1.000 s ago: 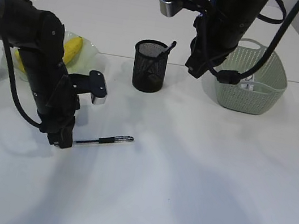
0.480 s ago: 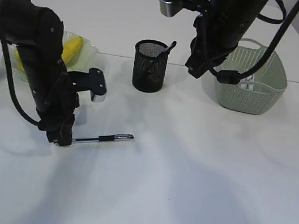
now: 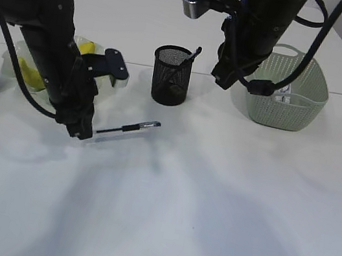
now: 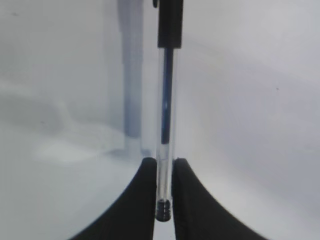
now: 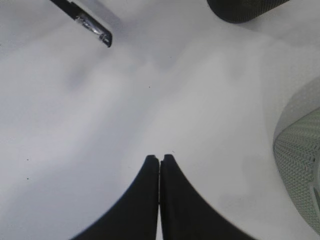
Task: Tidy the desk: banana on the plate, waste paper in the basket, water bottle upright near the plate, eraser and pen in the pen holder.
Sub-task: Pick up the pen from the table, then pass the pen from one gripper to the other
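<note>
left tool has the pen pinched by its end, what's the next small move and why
Probably carry the pen up and right toward the pen holder. The left tool grips the pen's end, the pen is lifted off the desk, and the mesh cup stands open behind it. The right tool is shut and empty.

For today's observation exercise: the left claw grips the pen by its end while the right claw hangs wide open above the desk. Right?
Not quite. The left claw does grip the pen by its end, but the right claw is shut, fingers together, as the right wrist view shows.
</note>
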You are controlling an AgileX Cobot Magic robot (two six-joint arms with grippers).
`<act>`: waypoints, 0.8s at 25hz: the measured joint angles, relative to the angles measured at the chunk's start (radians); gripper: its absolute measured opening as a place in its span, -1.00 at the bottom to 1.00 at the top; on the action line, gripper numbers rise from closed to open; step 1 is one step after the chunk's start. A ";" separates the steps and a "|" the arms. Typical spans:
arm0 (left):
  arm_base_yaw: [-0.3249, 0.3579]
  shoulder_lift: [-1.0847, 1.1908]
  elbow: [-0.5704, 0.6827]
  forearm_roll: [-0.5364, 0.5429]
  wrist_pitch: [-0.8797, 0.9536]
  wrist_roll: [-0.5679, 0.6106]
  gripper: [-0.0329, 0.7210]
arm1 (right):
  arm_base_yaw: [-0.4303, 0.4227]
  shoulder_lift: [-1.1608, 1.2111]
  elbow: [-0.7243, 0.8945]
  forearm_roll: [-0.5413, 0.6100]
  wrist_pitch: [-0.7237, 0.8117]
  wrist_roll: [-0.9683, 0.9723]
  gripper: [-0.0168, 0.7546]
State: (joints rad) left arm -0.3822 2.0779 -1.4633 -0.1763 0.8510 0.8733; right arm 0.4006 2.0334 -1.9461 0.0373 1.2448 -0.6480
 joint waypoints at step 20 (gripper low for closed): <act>0.000 -0.009 -0.228 0.124 0.029 -0.123 -0.84 | 0.000 0.000 -0.160 -0.055 0.002 0.146 -0.97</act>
State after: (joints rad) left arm -0.3822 2.0685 -1.6912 -0.0524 0.8804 0.7499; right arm 0.4006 2.0334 -2.1065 -0.0177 1.2468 -0.5022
